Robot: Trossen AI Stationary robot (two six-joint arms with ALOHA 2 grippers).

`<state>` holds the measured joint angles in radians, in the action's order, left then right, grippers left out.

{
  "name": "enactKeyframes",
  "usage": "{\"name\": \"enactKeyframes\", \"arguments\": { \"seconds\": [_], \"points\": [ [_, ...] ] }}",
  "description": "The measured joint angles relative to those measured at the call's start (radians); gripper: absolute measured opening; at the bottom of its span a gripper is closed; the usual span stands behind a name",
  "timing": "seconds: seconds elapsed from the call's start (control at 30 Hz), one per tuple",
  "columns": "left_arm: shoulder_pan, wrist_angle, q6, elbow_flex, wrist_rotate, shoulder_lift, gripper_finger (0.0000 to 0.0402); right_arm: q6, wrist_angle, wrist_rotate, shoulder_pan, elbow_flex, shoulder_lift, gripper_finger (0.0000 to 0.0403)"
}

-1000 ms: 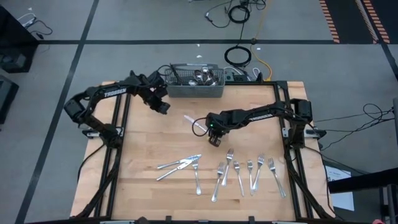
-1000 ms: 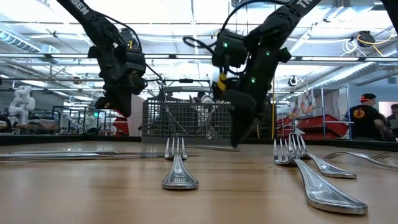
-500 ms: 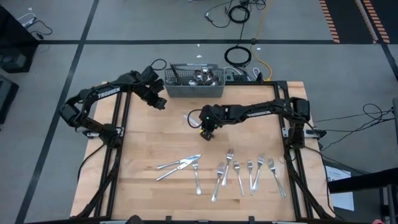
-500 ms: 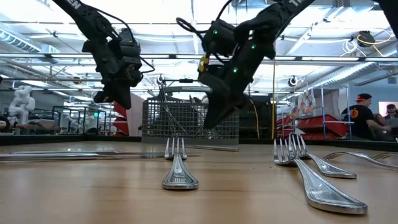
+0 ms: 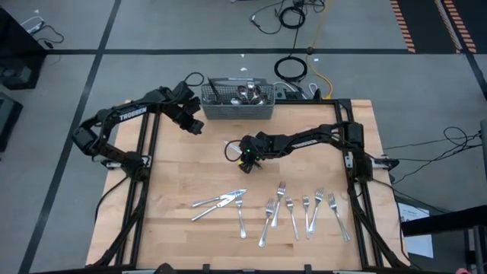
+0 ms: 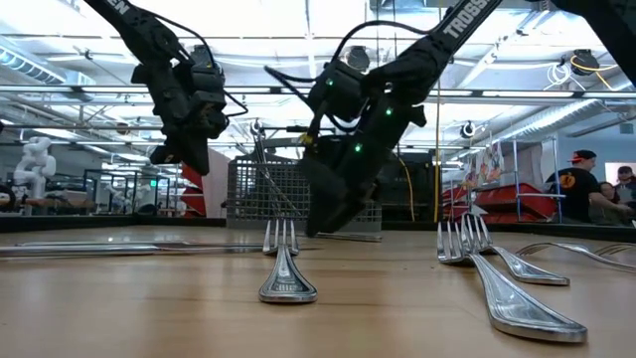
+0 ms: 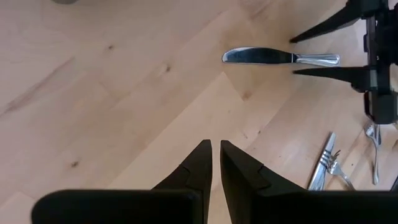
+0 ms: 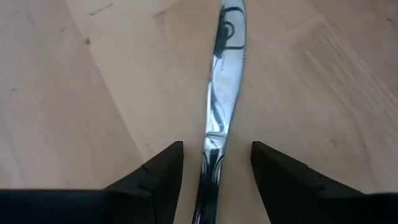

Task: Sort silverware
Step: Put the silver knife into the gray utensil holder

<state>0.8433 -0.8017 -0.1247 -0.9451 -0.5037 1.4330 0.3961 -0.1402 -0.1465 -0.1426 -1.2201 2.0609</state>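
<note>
From above, the pale butcher-block wooden table [image 5: 175,175] carries a row of slim shiny metal forks [image 5: 304,209] along its near edge, with a crossed cluster of silver pieces [image 5: 219,202] to their left. At the far edge sits the grey wire-mesh basket [image 5: 240,106], polished handles poking out. The right gripper [image 5: 242,152] reaches low to the table's middle; the left gripper [image 5: 194,125] hovers just beside the basket.

Down at table level, a fork's rounded handle end [image 6: 287,283] gleams up close, more tines to the right, and the right gripper [image 6: 333,214] tilts down toward the wood.

Over to the left wrist: its two dark tapered fingers [image 7: 198,168] stand nearly together, gripping nothing, above grainy maple. A smooth table knife [image 7: 280,58] lies flat between the other arm's spread fingertips.

Right wrist now: the fingers [image 8: 158,171] stand well apart, straddling that mirror-bright knife [image 8: 222,81], its serrated blade flat on the wood, unclamped.
</note>
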Motion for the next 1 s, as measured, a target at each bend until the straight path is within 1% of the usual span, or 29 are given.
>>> {"name": "enactKeyframes", "arguments": {
  "seconds": [0.17, 0.27, 0.37, 0.4, 0.5, 0.53, 0.67, 0.77, 0.87, 0.93, 1.0],
  "points": [
    [0.0, 0.0, 0.002, 0.0, 0.015, 0.0, 0.0041, 0.055, 0.016, -0.053, 0.029, -0.007, 0.081, 0.0181],
    [0.0, -0.002, 0.002, 0.0, 0.015, 0.0, 0.0041, 0.099, 0.034, -0.104, 0.058, -0.009, 0.102, 0.0165],
    [0.0, -0.002, 0.002, 0.0, 0.015, 0.0, 0.0041, 0.132, 0.038, -0.136, 0.087, -0.009, 0.112, 0.0126],
    [0.0, -0.001, 0.002, 0.0, 0.015, 0.0, 0.0041, 0.152, 0.038, -0.147, 0.095, -0.009, 0.113, 0.0107],
    [0.0, -0.001, 0.002, 0.0, 0.015, 0.0, 0.0041, 0.209, 0.037, -0.153, 0.103, -0.009, 0.113, 0.0033],
    [0.0, -0.001, 0.002, 0.0, 0.015, 0.0, 0.0041, 0.21, 0.037, -0.153, 0.104, -0.009, 0.113, 0.0021],
    [0.0, -0.001, 0.002, 0.0, 0.017, 0.0, 0.0041, 0.221, 0.038, -0.157, 0.103, -0.009, 0.113, 0.0015],
    [0.002, -0.002, 0.002, 0.0, 0.038, 0.0, 0.0041, 0.215, 0.045, -0.17, 0.105, -0.008, 0.111, 0.0015],
    [0.002, -0.001, 0.002, 0.0, 0.042, 0.0, 0.0041, 0.201, 0.031, -0.197, 0.111, 0.001, 0.06, 0.001],
    [0.002, -0.001, 0.002, 0.0, 0.042, 0.0, 0.0041, 0.19, 0.008, -0.191, 0.109, 0.006, 0.019, 0.0001],
    [0.002, -0.001, 0.002, 0.0, 0.042, 0.0, 0.0041, 0.18, -0.013, -0.174, 0.104, 0.01, -0.014, 0.0006]
  ]
}}
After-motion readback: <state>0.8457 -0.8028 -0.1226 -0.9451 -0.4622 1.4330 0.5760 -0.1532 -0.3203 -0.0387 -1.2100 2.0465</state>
